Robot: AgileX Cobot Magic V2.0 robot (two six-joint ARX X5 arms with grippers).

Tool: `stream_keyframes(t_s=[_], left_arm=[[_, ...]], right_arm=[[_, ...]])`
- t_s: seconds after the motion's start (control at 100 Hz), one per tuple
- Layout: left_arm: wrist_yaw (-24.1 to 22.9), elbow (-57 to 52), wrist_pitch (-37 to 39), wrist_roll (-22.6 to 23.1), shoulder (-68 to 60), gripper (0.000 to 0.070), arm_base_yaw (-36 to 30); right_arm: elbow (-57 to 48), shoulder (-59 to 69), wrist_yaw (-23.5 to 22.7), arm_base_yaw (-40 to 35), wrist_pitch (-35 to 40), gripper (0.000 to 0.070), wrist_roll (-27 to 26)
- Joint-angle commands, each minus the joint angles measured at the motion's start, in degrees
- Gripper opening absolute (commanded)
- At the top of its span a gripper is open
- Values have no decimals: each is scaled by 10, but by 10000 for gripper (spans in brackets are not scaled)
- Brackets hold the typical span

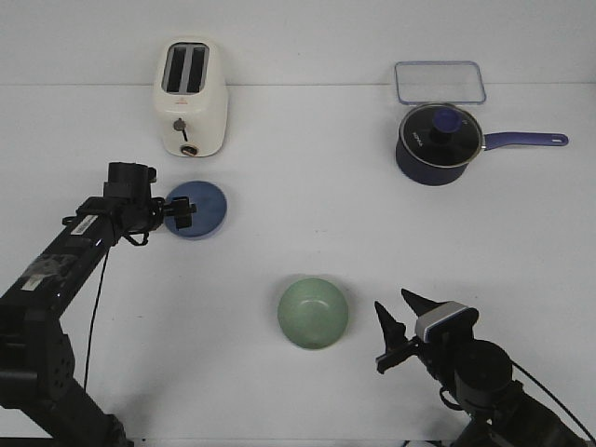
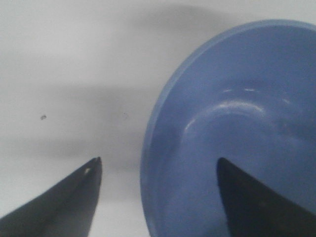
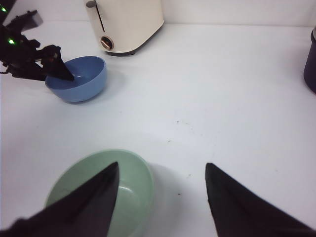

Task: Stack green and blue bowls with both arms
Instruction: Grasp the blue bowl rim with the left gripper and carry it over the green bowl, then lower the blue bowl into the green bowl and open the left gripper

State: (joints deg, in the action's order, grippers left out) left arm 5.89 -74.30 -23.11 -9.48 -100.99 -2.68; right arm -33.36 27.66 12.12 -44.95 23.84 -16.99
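The periwinkle blue bowl (image 1: 200, 210) sits on the white table in front of the toaster. My left gripper (image 1: 182, 212) is open at its left rim. In the left wrist view the gripper (image 2: 158, 159) straddles the rim of the blue bowl (image 2: 232, 123), one finger inside and one outside. The pale green bowl (image 1: 313, 313) sits near the front middle. My right gripper (image 1: 391, 300) is open and empty just right of it, apart from it. In the right wrist view the gripper (image 3: 162, 165) has one finger over the green bowl (image 3: 136, 185); the blue bowl (image 3: 81, 79) shows farther off.
A cream toaster (image 1: 190, 98) stands at the back left, just behind the blue bowl. A dark navy saucepan (image 1: 436, 142) with a glass lid and a clear lidded box (image 1: 440, 82) stand at the back right. The toaster also shows in the right wrist view (image 3: 131, 22).
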Motion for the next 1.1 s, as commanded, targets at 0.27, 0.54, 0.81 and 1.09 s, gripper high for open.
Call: stream_keyframes(t_s=[0.27,0.54,0.81,1.09], left_arm=[[-2,-12,2,13,2,7,-8],[90,-12,-31,-3,138,10,-19],[105,-4,-99,-7,230,10,-153],[42,83,3,-66,209,9,-327]], right_arm=[[-4,1,4,-5,-12,359,-7],[-4,1,6,-5,-12,359,-5],[-4,1,41,-5,-11,359,4],[-4,2,49,-5,-12,360,4]])
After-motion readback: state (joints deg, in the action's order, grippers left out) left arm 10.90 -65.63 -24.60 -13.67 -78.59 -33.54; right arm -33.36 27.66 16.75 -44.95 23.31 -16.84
